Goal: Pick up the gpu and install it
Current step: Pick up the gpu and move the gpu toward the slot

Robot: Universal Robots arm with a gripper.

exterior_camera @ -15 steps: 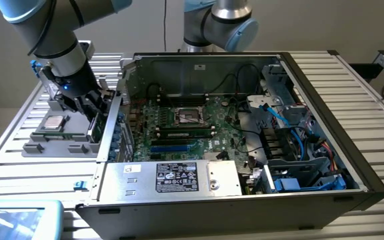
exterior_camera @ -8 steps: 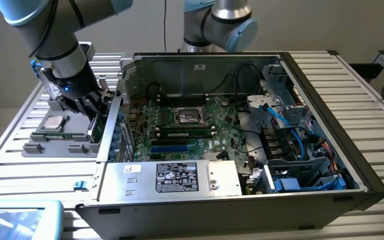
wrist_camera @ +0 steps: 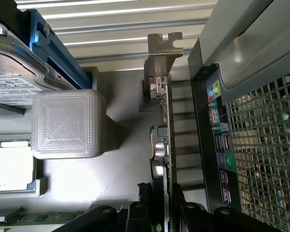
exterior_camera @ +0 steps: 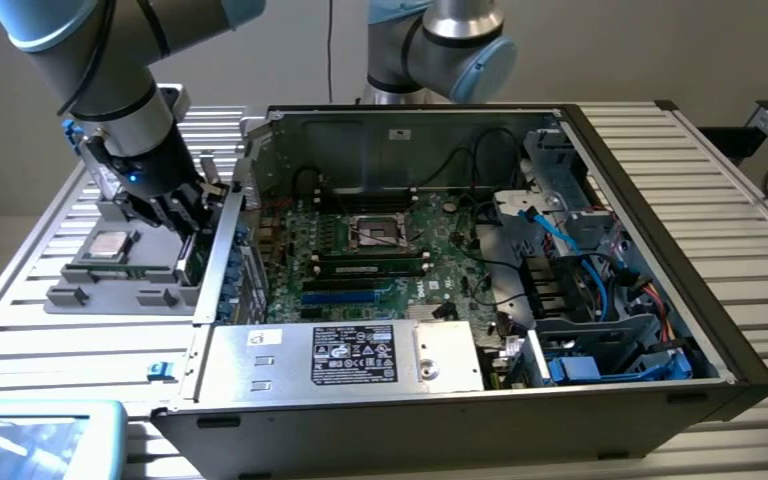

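Silver-bracketed gpu [wrist_camera: 163, 140] stands on edge between the fingers [wrist_camera: 146, 200], clamped by both, just beside the case [wrist_camera: 232, 43]

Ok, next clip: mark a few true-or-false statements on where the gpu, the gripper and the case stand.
1. The gpu sits in a motherboard slot. False: it stands on edge in the gray holder outside the computer case.
2. The gripper is down at the gpu. True.
3. The computer case is closed. False: it lies open, with the motherboard showing.
4. A processor chip lies in the gray holder. True.
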